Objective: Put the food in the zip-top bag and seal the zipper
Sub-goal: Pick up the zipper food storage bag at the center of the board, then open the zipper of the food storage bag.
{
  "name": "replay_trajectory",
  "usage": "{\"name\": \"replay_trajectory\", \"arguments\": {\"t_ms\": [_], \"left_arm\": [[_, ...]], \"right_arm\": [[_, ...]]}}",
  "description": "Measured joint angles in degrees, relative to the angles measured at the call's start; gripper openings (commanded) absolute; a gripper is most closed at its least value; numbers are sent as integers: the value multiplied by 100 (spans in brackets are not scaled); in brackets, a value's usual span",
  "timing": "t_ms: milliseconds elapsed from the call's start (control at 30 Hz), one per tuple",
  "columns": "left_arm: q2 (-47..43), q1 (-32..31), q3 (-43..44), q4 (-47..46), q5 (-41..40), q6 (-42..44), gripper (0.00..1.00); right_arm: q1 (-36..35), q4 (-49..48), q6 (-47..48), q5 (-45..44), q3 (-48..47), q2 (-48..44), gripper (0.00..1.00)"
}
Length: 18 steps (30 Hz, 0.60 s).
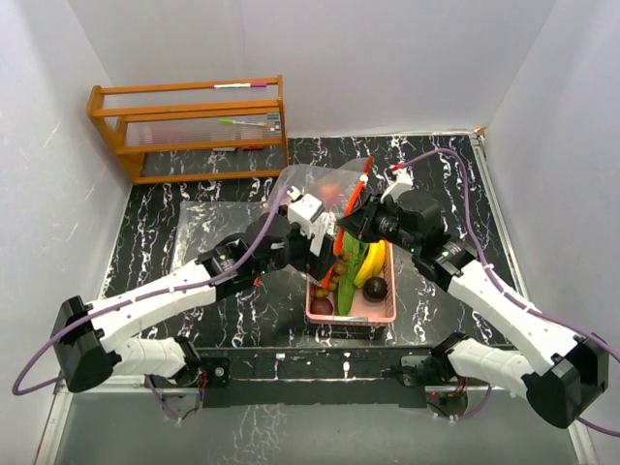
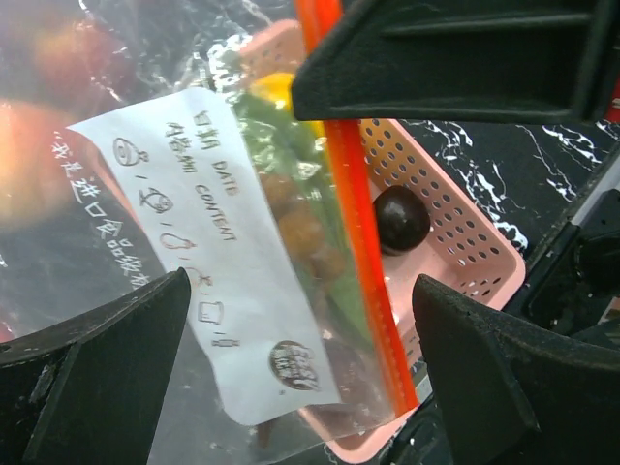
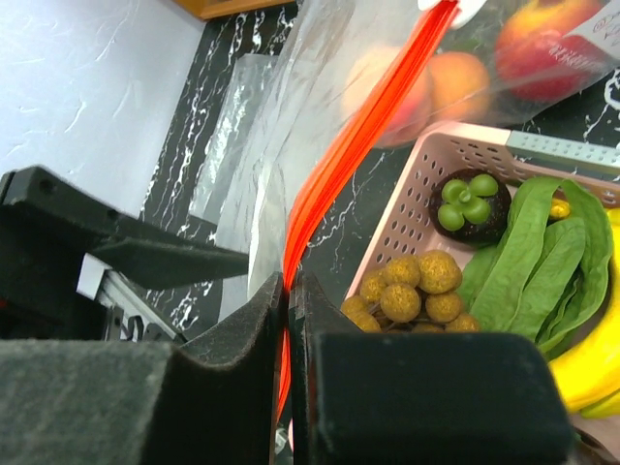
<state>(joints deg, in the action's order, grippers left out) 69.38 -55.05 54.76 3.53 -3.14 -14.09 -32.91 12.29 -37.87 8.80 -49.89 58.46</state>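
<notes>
The clear zip-top bag (image 1: 315,189) with an orange zipper strip (image 1: 360,184) is held up over the pink basket (image 1: 383,315). My right gripper (image 3: 288,281) is shut on the zipper strip (image 3: 358,145). My left gripper (image 2: 300,291) is open, its jaws wide apart on either side of the bag's white label (image 2: 208,252). Orange and red fruits (image 3: 455,82) lie inside the bag. The basket (image 3: 402,208) holds a tan longan bunch (image 3: 412,286), a dark purple fruit (image 3: 470,203), green leaves (image 3: 538,252) and bananas (image 1: 371,263).
A wooden rack (image 1: 189,126) with markers stands at the back left. A second flat clear bag (image 1: 208,228) lies on the black marbled table left of the basket. White walls close in the left, back and right sides.
</notes>
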Motion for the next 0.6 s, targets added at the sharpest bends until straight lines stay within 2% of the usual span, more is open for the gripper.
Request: {"name": "replay_trajectory", "arguments": {"t_ms": [200,400,467,533,600], "left_arm": [[111,-708,275,-9,-986,404,97],[743,-1432,562,-214,-2343,850,96],[957,-1539,557,-267,-2750,975,91],[1086,-1558,549,-356,-3069,1045,79],[1110,-1558,505,-457,-3359,1082,77]], "right_arm": [[0,66,33,-133,-184,151,8],[0,96,31,-177,-184,192,8],[0,98,31,-179,-184,192,8],[0,107,31,-179,-184,192,8],[0,111,31,-177,-184,192,8]]}}
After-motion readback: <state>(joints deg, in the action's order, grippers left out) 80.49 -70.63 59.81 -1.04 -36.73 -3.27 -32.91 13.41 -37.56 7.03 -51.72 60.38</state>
